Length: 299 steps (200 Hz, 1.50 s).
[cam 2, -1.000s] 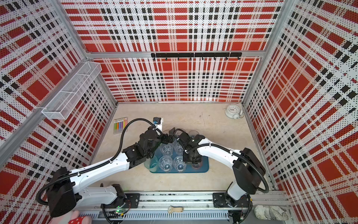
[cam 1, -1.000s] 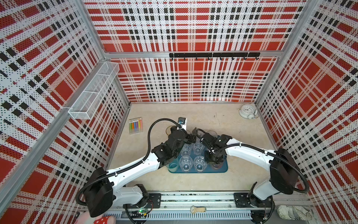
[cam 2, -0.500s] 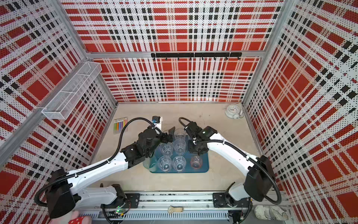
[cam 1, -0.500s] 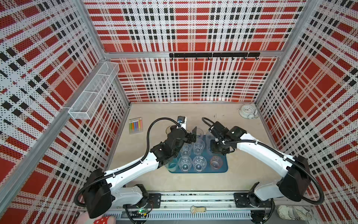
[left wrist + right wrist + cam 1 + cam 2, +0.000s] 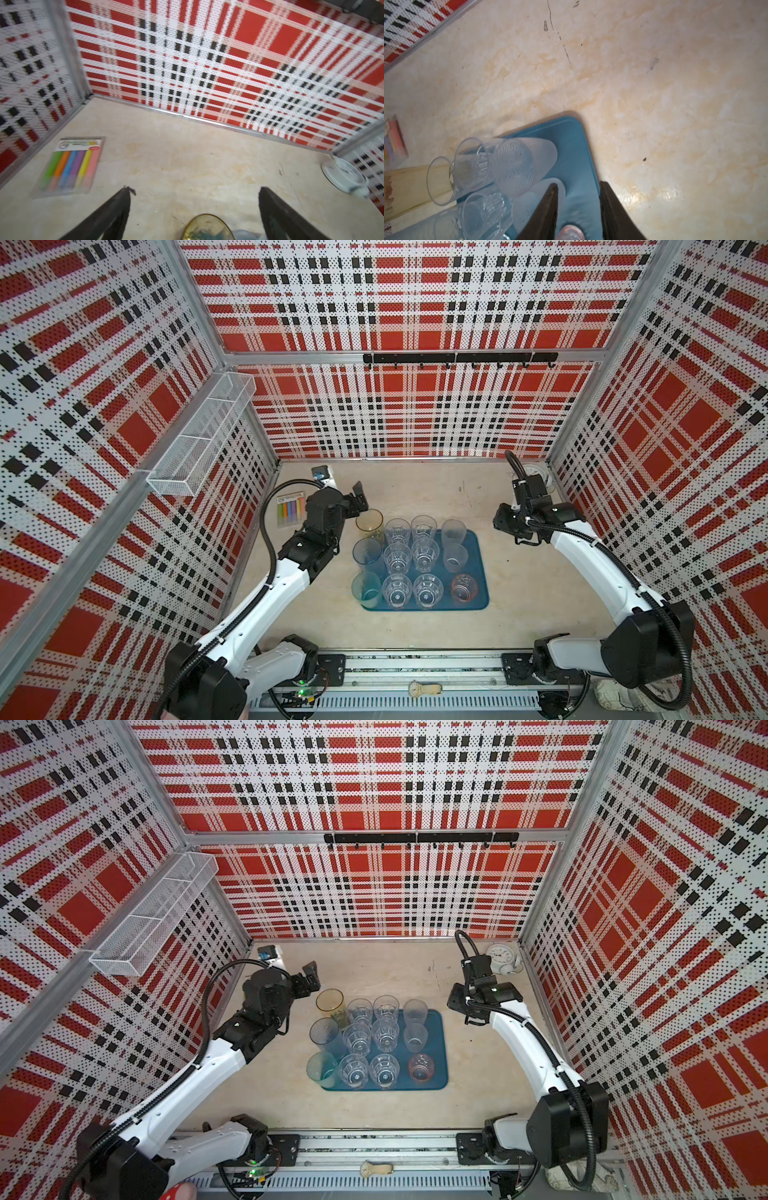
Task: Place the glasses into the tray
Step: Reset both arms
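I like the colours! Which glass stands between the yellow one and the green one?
The blue-grey glass stands between the amber glass and the mint-green glass. Both top views show it.

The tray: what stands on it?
Upright glasses stand on the tray, a pink glass among them. They hide one corner; whether the amber glass stands inside is unclear.

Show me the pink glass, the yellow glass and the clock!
pink glass (image 5: 464, 588), in a top view, on its base seen through the rim
yellow glass (image 5: 369, 523), in a top view, inside its open rim
clock (image 5: 502, 957), in a top view, on its white face
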Available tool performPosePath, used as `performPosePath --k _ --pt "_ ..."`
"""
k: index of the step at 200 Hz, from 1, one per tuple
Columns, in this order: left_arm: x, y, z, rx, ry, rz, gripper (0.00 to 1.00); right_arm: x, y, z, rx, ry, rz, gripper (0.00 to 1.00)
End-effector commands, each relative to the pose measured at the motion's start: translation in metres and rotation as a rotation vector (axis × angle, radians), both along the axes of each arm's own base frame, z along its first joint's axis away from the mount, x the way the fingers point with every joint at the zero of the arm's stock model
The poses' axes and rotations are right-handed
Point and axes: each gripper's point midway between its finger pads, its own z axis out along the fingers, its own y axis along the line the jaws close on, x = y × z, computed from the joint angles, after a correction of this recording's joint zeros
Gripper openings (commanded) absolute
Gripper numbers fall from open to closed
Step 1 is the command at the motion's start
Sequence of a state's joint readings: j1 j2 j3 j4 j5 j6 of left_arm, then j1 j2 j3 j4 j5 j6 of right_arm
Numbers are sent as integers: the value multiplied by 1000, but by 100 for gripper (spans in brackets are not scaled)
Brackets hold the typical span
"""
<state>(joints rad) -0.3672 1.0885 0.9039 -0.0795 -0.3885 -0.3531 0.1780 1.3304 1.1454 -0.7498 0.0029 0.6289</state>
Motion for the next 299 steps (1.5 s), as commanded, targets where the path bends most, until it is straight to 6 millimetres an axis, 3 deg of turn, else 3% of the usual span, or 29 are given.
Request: performPosePath --k 1,22,34,53,69,72,84,139,142,165,198,245,299 --pt "-6 41 -1 -31 -10 136 98 26 -26 19 28 -164 -45 45" --pt "-12 87 -6 -70 -47 304 98 36 -45 44 58 -349 -82 68" --pt "-19 95 -7 -73 -118 337 98 41 -46 63 44 -472 -67 87" --pt "-36 106 -9 -75 -226 425 98 44 -56 75 -6 -568 -100 100" --pt "-43 113 -15 -37 -257 485 98 45 -67 75 -79 -592 -120 100" --pt "-43 106 -15 -23 -255 466 98 45 -68 75 -88 -597 -123 100" --pt "-42 106 -21 20 -233 482 98 43 -74 73 -129 -608 -137 100" --pt "-47 118 -33 76 -225 521 98 21 -111 55 -337 -670 -265 100" --pt "-50 127 -35 80 -228 550 98 20 -114 54 -353 -671 -274 100" --pt "-64 142 -54 87 -236 590 98 7 -136 37 -458 -636 -373 99" --pt "-76 158 -73 106 -216 641 98 -2 -151 9 -544 -549 -426 99" --pt "-71 164 -89 100 -199 651 98 -10 -151 -19 -531 -545 -430 98" --pt "-79 167 -108 101 -190 670 98 -14 -147 -30 -519 -606 -411 97"
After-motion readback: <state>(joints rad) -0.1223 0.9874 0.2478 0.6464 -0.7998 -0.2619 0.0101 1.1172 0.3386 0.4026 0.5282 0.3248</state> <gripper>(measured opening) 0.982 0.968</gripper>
